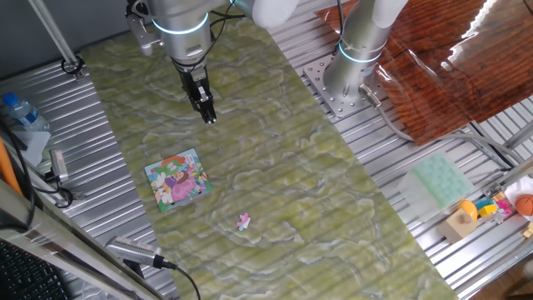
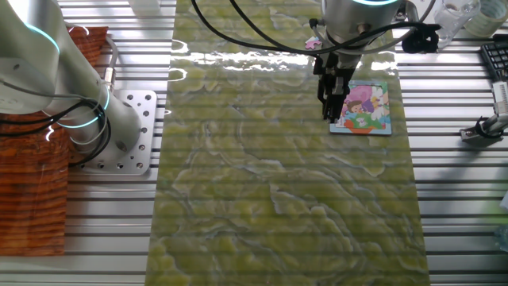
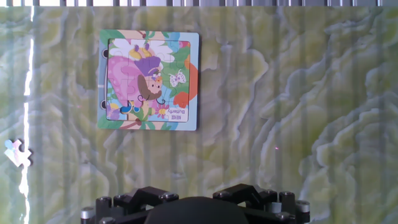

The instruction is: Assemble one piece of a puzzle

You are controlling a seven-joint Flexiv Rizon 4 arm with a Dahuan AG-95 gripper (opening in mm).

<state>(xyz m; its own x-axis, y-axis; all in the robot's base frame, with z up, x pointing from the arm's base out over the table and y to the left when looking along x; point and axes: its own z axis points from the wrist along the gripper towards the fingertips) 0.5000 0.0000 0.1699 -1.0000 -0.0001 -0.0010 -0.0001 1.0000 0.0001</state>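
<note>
The puzzle [image 1: 176, 179] is a small square board with a teal border and a pink cartoon picture. It lies flat on the green marbled mat and also shows in the other fixed view [image 2: 363, 107] and the hand view [image 3: 149, 81]. The piece [image 1: 242, 221], tiny, pink and white, lies loose on the mat, apart from the board. In the hand view it is at the left edge [image 3: 17, 152]. My gripper [image 1: 206, 112] hangs above the mat, beyond the board and away from the piece. Its fingers are open and hold nothing. It also shows in the other fixed view [image 2: 334, 110].
A second arm's base [image 1: 354, 71] stands on a metal plate at the mat's edge. A pale green tray [image 1: 439, 181] and small toys [image 1: 491, 208] lie on the slatted metal table. A water bottle [image 1: 21, 112] and cables are on the other side.
</note>
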